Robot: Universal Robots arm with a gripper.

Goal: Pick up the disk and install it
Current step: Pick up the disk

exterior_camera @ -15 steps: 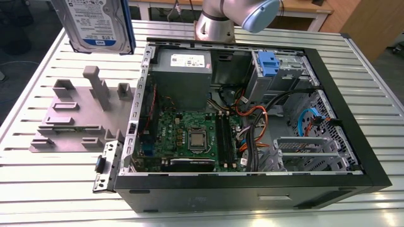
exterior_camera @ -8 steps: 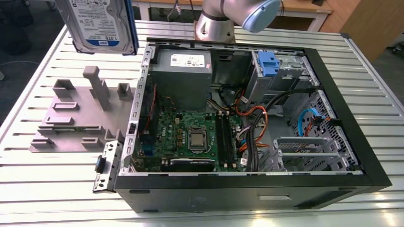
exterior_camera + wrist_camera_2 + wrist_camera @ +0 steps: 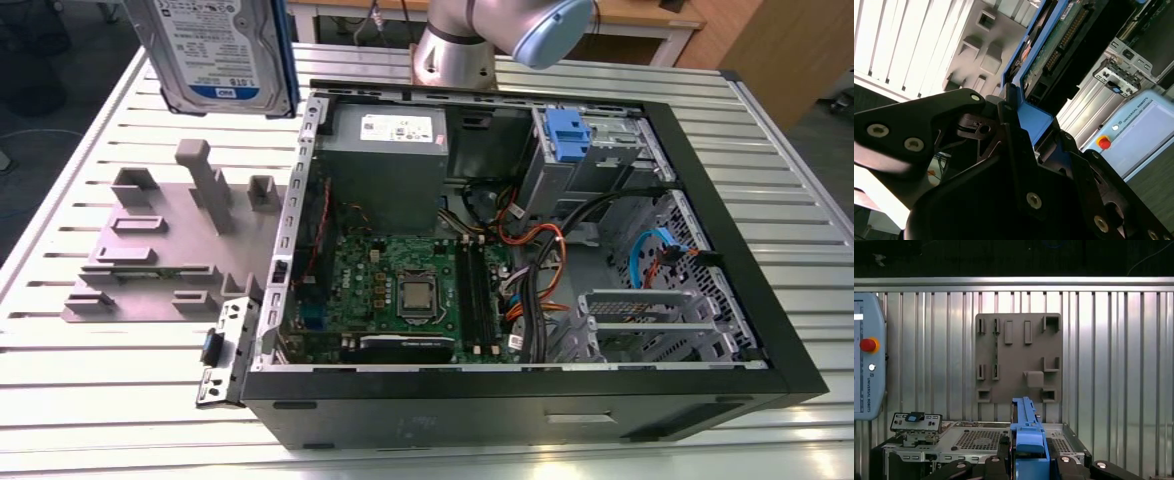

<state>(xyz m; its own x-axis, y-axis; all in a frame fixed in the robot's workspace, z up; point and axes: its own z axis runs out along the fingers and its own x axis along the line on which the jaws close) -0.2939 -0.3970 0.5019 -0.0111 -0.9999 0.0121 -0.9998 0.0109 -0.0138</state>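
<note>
**Exterior view.** The disk (image 3: 220, 50) hangs in the air at eleven o'clock, clear of the tabletop (image 3: 107, 400). Its label side faces the camera and its blue frame shows along one edge. Below it, at nine o'clock, a grey moulded holder (image 3: 160, 250) lies on the tabletop, just beside the open computer case (image 3: 534, 410). The case takes up the centre and the three-o'clock side. Inside it are a green motherboard (image 3: 354, 270) toward six o'clock, a grey power supply (image 3: 387, 170) toward twelve, and a blue bracket (image 3: 567, 130) in the drive bay at one o'clock. The robot arm (image 3: 487, 40) stands behind the case at twelve o'clock.

**Second wrist view.** The claw (image 3: 1029, 120) is closed on the disk's blue frame. Its black fingers (image 3: 944, 125) press the frame from both sides. The disk's green circuit board faces the camera.

**First wrist view.** The frame's edge stands between the fingers. Beyond it are the holder, the slatted tabletop and the case. A pendant (image 3: 869, 355) with a red button lies on the tabletop.
</note>
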